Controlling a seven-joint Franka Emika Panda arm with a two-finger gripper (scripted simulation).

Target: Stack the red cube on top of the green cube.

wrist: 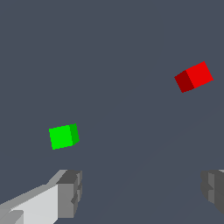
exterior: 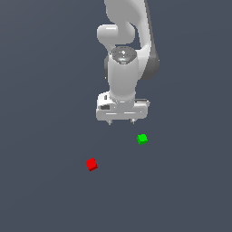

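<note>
The red cube point(exterior: 91, 164) point(wrist: 194, 77) lies on the dark grey floor, toward the exterior view's left and nearer the camera than the arm. The green cube point(exterior: 142, 139) point(wrist: 64, 136) rests apart from it, to the exterior view's right, just below the hand. My gripper point(exterior: 121, 122) point(wrist: 140, 192) hangs above the floor between and behind both cubes, open, with nothing between its fingers. Its two grey fingertips point(wrist: 72, 192) show wide apart in the wrist view. Neither cube touches the gripper.
A plain dark grey floor point(exterior: 45, 195) spreads under everything. The white arm point(exterior: 123, 72) rises above the hand at the upper middle of the exterior view. No other objects show.
</note>
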